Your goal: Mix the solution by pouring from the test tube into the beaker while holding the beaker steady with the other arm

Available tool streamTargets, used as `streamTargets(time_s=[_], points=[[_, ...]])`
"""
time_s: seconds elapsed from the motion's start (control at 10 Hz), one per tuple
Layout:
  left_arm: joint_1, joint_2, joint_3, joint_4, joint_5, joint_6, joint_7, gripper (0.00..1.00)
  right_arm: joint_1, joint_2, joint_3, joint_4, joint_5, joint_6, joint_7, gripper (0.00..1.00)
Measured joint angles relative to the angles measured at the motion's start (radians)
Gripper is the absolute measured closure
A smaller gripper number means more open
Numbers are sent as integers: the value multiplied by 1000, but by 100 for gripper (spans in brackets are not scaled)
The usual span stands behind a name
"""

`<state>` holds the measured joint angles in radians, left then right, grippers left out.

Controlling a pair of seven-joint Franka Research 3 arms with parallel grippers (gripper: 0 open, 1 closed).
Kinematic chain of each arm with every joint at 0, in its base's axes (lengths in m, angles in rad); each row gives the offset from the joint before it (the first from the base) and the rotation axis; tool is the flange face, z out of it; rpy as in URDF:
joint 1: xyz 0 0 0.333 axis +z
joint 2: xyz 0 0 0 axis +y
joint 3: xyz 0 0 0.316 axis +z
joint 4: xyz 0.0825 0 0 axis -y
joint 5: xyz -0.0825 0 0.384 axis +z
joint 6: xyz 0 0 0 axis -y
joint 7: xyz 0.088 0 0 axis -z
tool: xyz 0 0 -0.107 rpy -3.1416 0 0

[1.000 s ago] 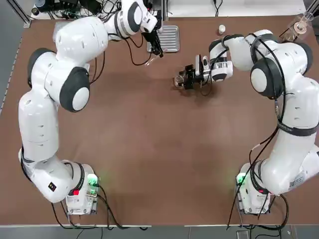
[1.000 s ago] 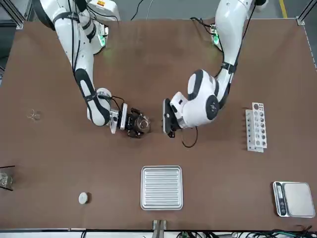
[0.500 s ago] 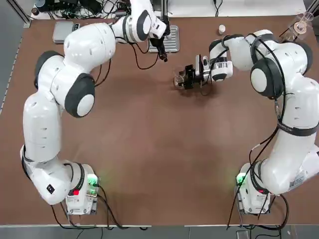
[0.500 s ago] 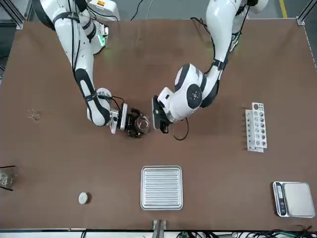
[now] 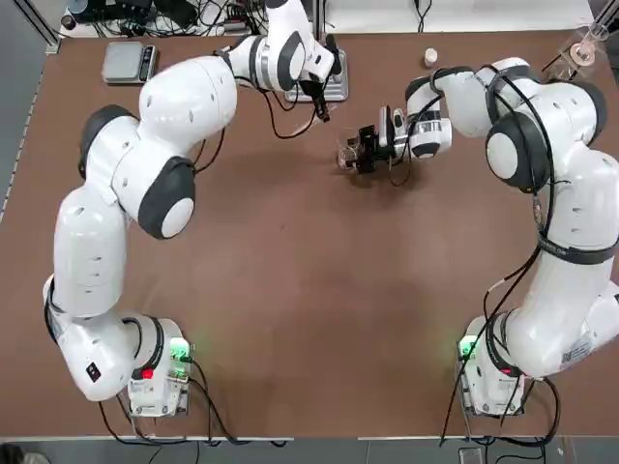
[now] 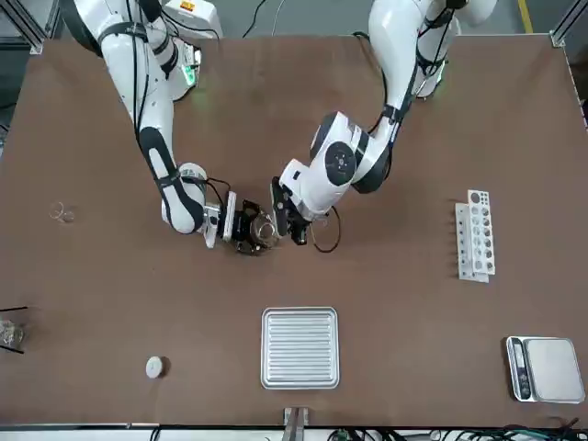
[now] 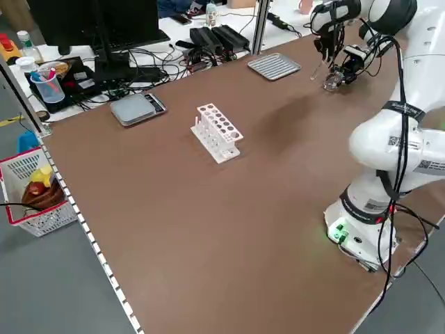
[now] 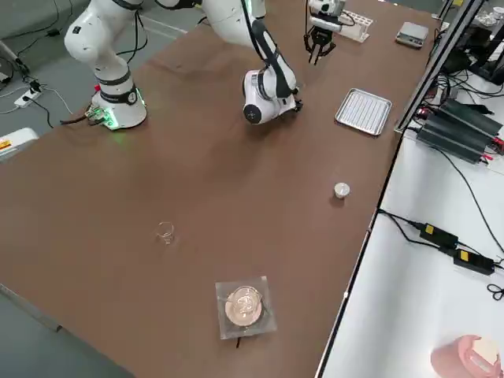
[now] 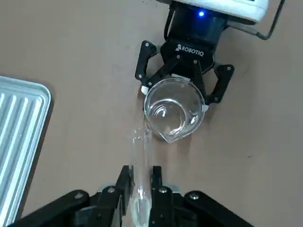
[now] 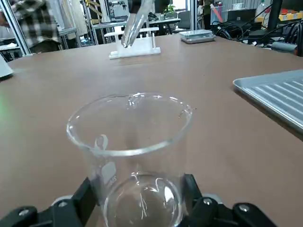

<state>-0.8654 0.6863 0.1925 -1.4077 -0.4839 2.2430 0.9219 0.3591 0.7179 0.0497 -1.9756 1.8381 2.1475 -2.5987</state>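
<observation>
The beaker (image 5: 347, 152) is a small clear glass cylinder standing on the brown table behind the middle. My right gripper (image 5: 360, 150) lies level with the table and is shut on the beaker (image 10: 130, 142) from the side. My left gripper (image 5: 322, 108) hangs just left of it, shut on the clear test tube (image 9: 140, 151). In the left wrist view the tube's open end reaches close to the rim of the beaker (image 9: 173, 113), beside its spout. From the right wrist view the test tube (image 10: 135, 21) hangs tilted above and beyond the rim. No stream of liquid shows.
A ribbed metal tray (image 6: 299, 347) lies at the far edge behind the beaker. A white tube rack (image 6: 476, 236) and a scale (image 6: 545, 368) sit on my left side. On my right are a small white disc (image 6: 154, 367), a tiny glass piece (image 6: 62, 213) and a flask on a stand (image 5: 583, 48).
My left arm has swung the test tube rightward a little, to right beside the beaker. The right gripper and the beaker have stayed put.
</observation>
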Motion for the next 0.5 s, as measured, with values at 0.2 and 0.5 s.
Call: streamTargets(time_s=[0.2, 0.5], points=[[-25, 15, 3, 17, 85, 1, -87, 78, 0, 0, 0, 0, 0, 0, 0, 22], [-61, 33, 9, 41, 142, 4, -152, 78, 0, 0, 0, 0, 0, 0, 0, 22]])
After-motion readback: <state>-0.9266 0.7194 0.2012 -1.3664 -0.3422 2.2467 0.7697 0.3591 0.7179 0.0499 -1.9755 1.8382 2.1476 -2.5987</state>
